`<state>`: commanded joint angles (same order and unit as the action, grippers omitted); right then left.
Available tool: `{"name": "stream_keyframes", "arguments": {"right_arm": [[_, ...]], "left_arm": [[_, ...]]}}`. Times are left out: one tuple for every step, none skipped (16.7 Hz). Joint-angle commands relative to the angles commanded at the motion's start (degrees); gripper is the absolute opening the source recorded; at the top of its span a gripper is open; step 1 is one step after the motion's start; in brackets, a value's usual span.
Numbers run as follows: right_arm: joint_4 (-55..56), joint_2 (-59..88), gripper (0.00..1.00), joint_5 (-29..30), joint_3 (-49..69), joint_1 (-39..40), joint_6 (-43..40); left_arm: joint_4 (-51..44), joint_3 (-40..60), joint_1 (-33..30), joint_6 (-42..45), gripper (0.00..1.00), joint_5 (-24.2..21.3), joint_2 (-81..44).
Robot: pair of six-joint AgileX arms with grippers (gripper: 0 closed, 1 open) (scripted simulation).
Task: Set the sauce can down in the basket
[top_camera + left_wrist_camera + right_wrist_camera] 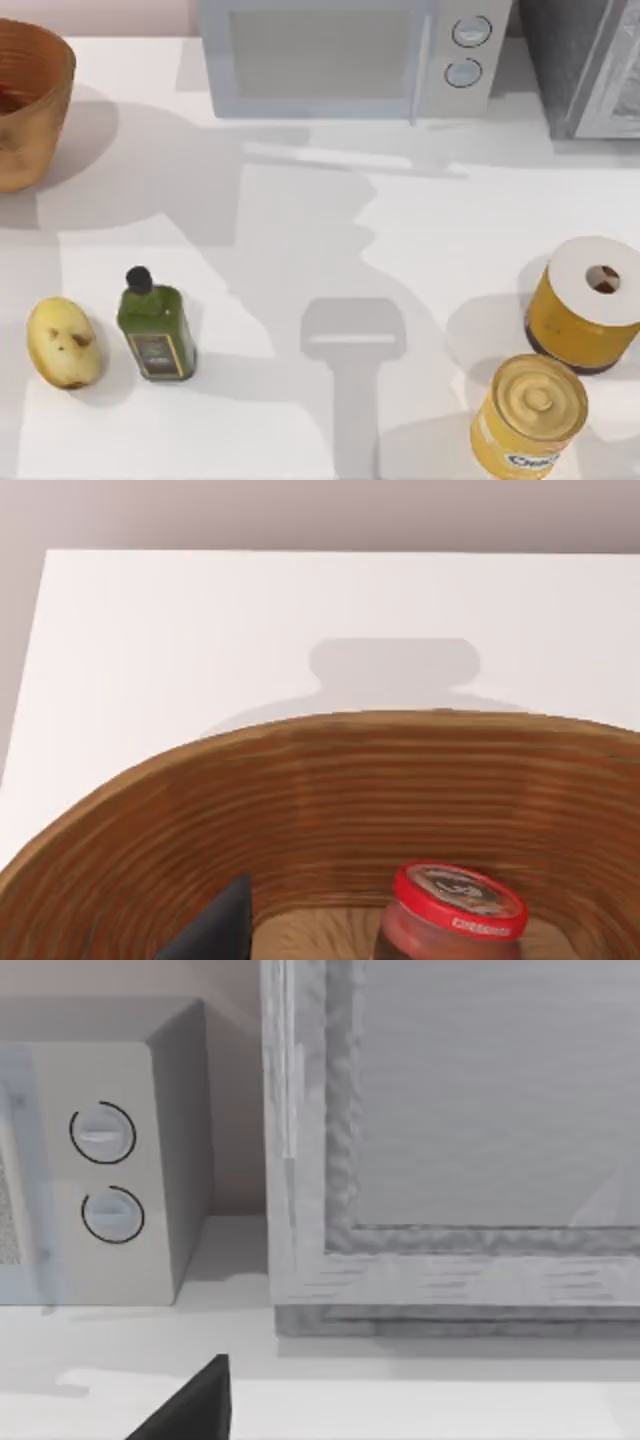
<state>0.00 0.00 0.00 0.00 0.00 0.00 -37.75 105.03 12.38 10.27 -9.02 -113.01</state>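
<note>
Fingers first: in the left wrist view one dark fingertip (215, 925) of the left gripper shows at the lower left of the frame, inside the basket (300, 780); whether the jaws are open or closed cannot be told. Beside that fingertip, at the bottom right of centre, the sauce can (455, 910) sits upright inside the basket, its red rim and printed top facing up, apart from the finger. The ribbed brown wall curves behind it, with the white table (300, 620) beyond.

In the right wrist view a dark fingertip (190, 1410) of the right gripper shows at the bottom left, facing the microwave (100, 1160).

From above, the basket (30, 100) stands at the upper left corner. A potato (62, 343) and a green oil bottle (155, 325) lie at lower left; two yellow cans (530, 415) stand at lower right.
</note>
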Motion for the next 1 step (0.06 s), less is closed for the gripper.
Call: {"name": "stream_keyframes", "arguments": {"right_arm": [[0.0, 0.0, 1.0, 0.0, 0.0, 0.0, 0.0]], "left_arm": [[0.0, 0.0, 0.0, 0.0, 1.0, 0.0, 0.0]]}}
